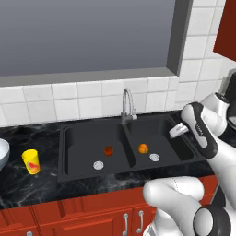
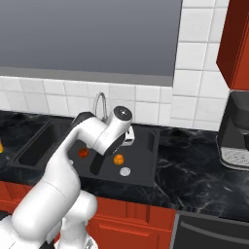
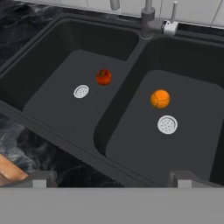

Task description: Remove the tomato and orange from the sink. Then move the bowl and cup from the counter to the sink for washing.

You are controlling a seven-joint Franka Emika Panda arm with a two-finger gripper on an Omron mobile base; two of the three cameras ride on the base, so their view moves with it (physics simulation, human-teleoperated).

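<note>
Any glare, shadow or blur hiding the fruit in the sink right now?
Hand view: even light, no glare; tomato and orange stand out sharply against the black sink. Left base view: both fruits small and soft-edged but distinct. Right base view: the arm covers part of the sink, the tomato peeking beside it.

Tomato (image 3: 103,77) and orange (image 3: 160,99) sit in separate sink (image 3: 131,57) basins; cup (image 1: 31,162) beside bowl (image 1: 2,152).
</note>
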